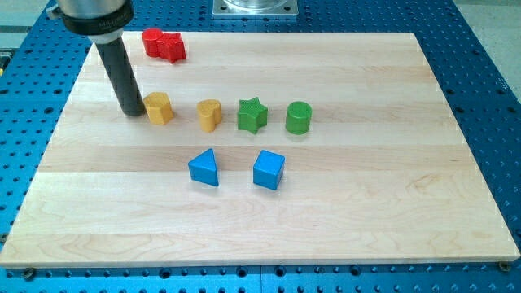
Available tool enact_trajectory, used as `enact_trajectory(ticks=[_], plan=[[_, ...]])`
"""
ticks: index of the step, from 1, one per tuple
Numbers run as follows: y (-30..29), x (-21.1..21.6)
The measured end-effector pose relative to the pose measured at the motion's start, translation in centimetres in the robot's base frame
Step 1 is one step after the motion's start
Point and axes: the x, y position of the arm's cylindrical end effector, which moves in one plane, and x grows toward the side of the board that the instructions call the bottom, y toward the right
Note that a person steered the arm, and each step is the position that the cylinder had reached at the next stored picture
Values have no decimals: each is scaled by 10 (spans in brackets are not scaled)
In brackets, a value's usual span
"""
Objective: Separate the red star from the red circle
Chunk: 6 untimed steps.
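Note:
The red circle (152, 41) and the red star (172, 48) sit touching each other near the view's top left of the wooden board (366, 187), the circle on the left. My tip (131, 112) rests on the board below them, at the view's left, just beside the left edge of a yellow block (159, 107). The tip is well apart from both red blocks.
A row runs to the right of the tip: the yellow block, a yellow heart-like block (210, 115), a green star (252, 115), a green cylinder (299, 118). Below it lie a blue triangle (204, 168) and a blue cube (269, 170).

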Motion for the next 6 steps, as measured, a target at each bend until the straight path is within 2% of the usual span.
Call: enact_trajectory(ticks=[2,3,4,5,6], plan=[[45,7],[40,3],[-18,-7],[30,-40],[95,-91]])
